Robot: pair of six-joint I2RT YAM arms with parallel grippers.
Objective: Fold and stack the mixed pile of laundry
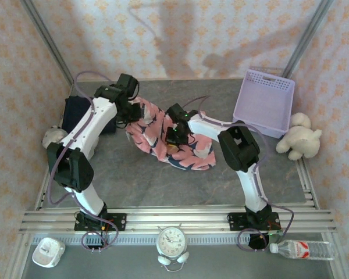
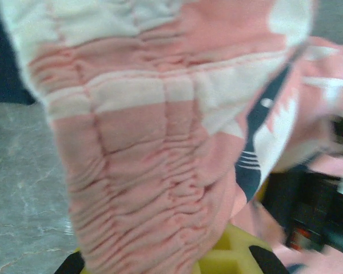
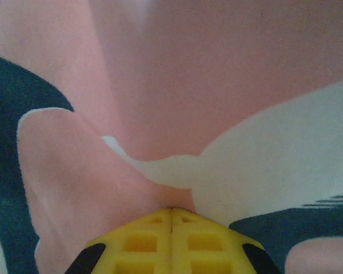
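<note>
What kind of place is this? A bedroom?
Probably a robot test booth dressed like a home: arms bolted to metal rails, wallpapered panels, a lavender basket and a plush toy.

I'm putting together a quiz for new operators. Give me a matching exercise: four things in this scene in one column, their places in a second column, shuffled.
Things:
1. pink garment
2. navy garment
3. lavender basket
4. alarm clock

Places:
A. far right
B. near edge, centre
C. middle
D. far left

Pairs: 1-C, 2-D, 3-A, 4-B
</note>
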